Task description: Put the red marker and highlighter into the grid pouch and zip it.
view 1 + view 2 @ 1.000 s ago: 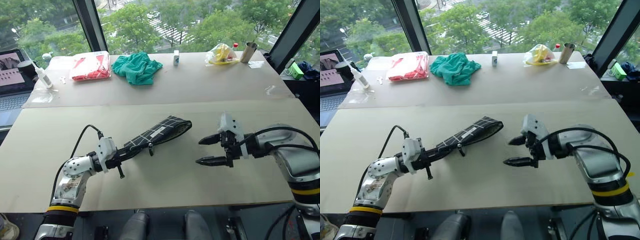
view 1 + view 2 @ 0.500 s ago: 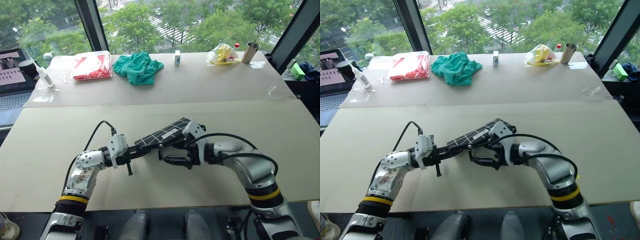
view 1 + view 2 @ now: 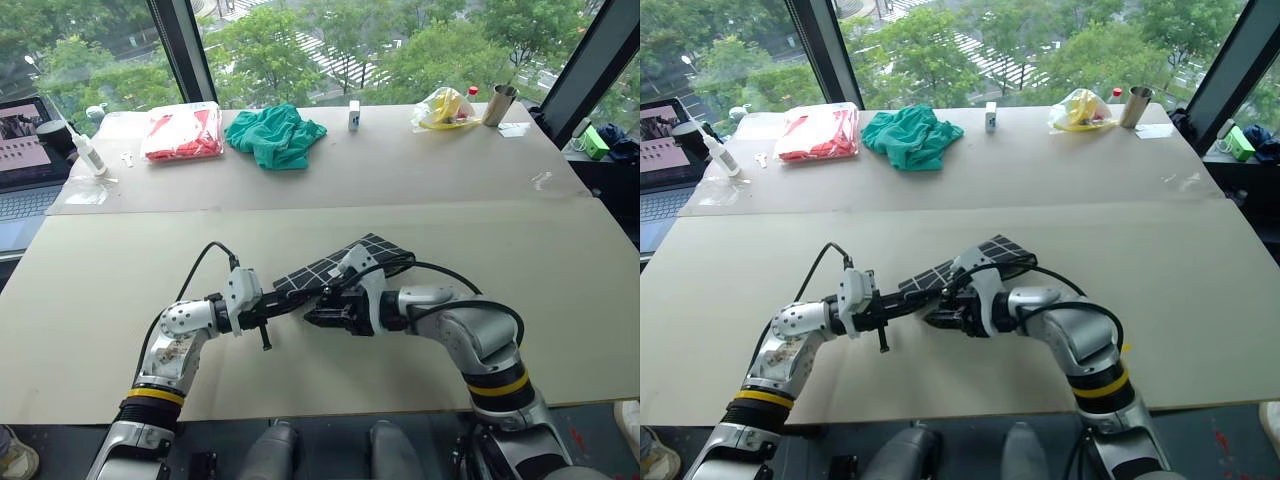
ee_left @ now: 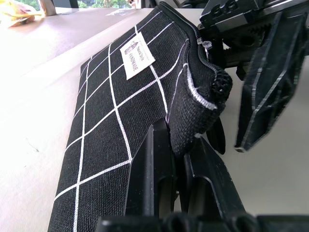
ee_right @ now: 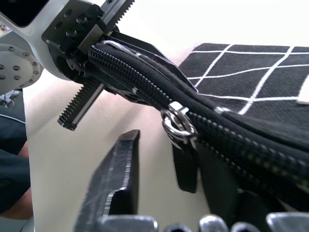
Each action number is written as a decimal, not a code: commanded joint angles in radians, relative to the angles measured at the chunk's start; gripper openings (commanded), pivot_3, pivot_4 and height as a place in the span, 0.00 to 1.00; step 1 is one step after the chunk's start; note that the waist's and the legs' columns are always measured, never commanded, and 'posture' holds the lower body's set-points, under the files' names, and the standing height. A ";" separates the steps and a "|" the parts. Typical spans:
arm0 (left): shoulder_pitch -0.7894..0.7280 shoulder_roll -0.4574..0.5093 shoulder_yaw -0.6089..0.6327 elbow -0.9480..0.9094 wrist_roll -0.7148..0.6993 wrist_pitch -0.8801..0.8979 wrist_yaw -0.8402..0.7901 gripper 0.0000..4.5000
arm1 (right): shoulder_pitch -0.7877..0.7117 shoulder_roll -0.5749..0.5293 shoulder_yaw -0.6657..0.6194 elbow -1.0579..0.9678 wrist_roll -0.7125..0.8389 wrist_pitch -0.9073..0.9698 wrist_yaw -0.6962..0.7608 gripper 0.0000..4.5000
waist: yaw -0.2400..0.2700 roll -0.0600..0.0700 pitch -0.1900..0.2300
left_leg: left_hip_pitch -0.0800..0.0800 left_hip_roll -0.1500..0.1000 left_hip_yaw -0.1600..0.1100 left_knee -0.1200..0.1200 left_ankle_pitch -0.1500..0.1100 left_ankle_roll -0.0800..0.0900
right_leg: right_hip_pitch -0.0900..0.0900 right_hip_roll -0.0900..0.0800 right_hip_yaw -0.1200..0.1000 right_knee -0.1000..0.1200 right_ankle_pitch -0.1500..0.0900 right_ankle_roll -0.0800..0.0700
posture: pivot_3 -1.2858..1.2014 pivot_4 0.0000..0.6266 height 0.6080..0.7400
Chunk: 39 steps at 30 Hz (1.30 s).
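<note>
Near the counter [image 3: 90, 260] front edge, left hand [image 3: 268, 309] clamps the grid pouch [image 3: 340, 268] corner; right hand [image 3: 322, 315] narrow around its zipper pull [image 5: 178, 126]

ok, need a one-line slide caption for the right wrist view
Right gripper closing around the strap below the zipper pull of the grid pouch, held by the left gripper.

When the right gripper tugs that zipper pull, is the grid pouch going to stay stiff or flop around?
Likely floppy: the grid pouch is soft fabric, and its corner bunches where the left gripper pinches it. It probably holds fairly flat while clamped at that end. The pull strap dangles loosely from its ring, so it may swing as the right gripper closes.
</note>
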<state>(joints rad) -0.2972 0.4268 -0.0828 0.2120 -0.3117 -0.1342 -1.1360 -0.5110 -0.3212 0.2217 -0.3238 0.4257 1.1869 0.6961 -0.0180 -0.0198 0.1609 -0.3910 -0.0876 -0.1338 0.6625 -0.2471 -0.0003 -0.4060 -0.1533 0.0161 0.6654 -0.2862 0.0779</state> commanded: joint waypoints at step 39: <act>0.044 0.057 0.069 -0.063 -0.073 -0.026 -0.033 0.00 | 0.052 -0.596 -0.140 0.122 -0.033 -0.578 0.416 0.48 | 0.003 -0.001 0.001 | 0.000 0.001 0.001 0.001 -0.001 0.001 | 0.002 0.000 -0.001 -0.001 0.000 0.000 | 0.52 0.24 1.00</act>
<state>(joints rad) -0.2587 0.4771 -0.0278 0.1850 -0.3597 -0.1545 -1.1604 -0.4554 -0.9172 0.1370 -0.1527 0.3388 0.5782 1.0931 -0.0145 -0.0207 0.1614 -0.3914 -0.0871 -0.1326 0.6636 -0.2477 0.0009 -0.4044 -0.1534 0.0154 0.6637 -0.2861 0.0782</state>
